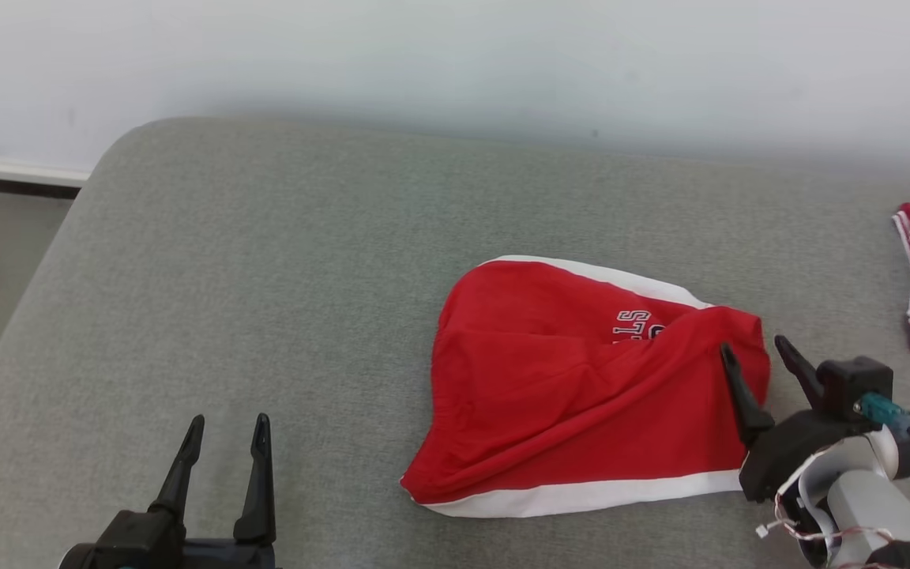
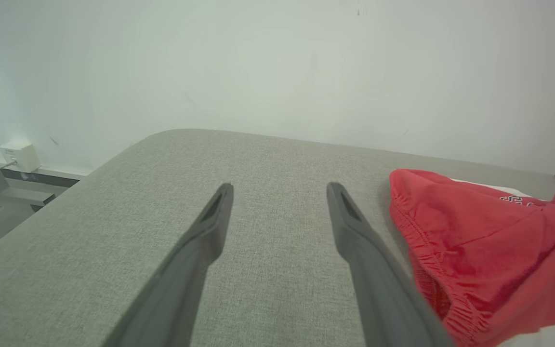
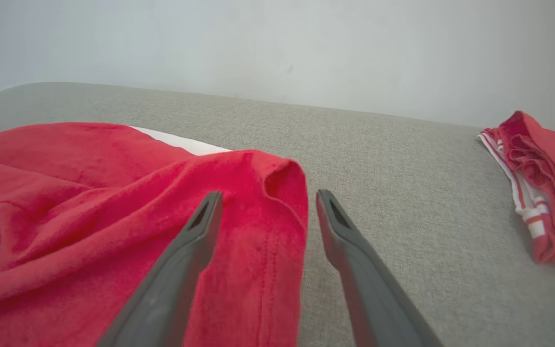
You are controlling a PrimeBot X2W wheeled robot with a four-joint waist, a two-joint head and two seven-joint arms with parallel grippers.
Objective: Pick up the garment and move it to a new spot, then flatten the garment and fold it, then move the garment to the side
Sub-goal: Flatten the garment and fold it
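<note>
Right gripper (image 1: 753, 345), lower right of frame: my fingers spread wide, holding nothing, straddling the garment's (image 1: 565, 395) right edge. Garment lies rumpled at centre-right on grey bed (image 1: 265, 261). Left gripper (image 1: 231, 419), lower left: wide apart, empty, well clear of garment.

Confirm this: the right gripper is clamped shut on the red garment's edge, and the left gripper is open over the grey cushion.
Not quite. The right gripper is open, its fingers spread at the edge of the red garment, as the right wrist view shows. The left gripper is indeed open over the grey cushion.
</note>
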